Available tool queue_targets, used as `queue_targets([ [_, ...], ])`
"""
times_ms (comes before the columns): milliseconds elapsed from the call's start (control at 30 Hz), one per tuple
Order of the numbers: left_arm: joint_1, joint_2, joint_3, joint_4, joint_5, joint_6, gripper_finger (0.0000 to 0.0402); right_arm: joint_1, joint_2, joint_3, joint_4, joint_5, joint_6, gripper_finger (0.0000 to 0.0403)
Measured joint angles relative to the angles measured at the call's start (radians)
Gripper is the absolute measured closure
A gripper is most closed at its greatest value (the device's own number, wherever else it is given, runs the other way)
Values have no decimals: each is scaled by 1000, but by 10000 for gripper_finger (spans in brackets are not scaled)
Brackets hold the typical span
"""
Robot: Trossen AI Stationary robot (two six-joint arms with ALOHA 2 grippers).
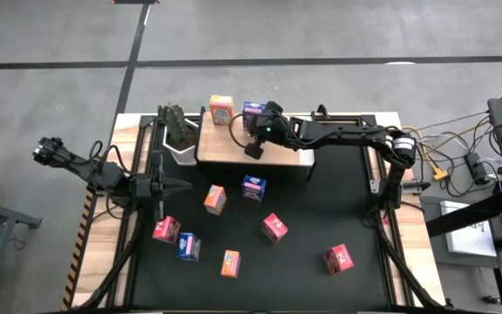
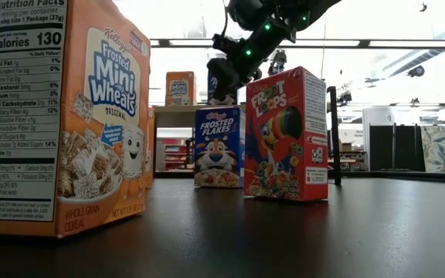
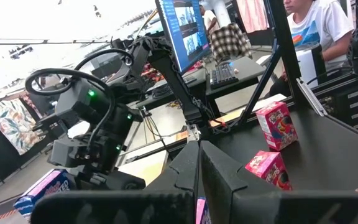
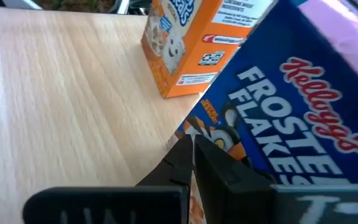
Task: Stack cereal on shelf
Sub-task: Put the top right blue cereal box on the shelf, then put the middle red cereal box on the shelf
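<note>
Right gripper [image 1: 253,148] over the wooden shelf [image 1: 234,153], fingers shut and empty beside the blue Frosted Flakes box [image 1: 254,112], orange Mini-Wheats box [image 1: 221,109] standing close by, left gripper [image 1: 181,186] parked over the bench's left side, fingers closed, seven cereal boxes scattered on the black mat [image 1: 312,253]

High view straight down; low view table-level; both share shelf [image 1: 234,150], wrists close

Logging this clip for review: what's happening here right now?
The right gripper is over the wooden shelf, fingers shut, beside a blue Frosted Flakes box standing there next to an orange Mini-Wheats box. Seven more cereal boxes lie scattered on the black mat. The left gripper waits, shut, at the mat's left side.
</note>
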Motion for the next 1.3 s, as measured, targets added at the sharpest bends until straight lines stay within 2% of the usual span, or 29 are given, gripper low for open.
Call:
queue_targets([
  [333,0,0,0,0,0,0,402,-10,0,0,-58,4,-78,394],
  [600,0,0,0,0,0,0,402,-10,0,0,-99,61,-120,394],
  [1033,0,0,0,0,0,0,402,-8,-3,0,-105,61,-113,394],
  [1167,0,0,0,0,0,0,402,25,-35,10,-130,55,-74,394],
  [1300,0,0,0,0,0,1,402,83,-83,58,-235,47,44,394],
])
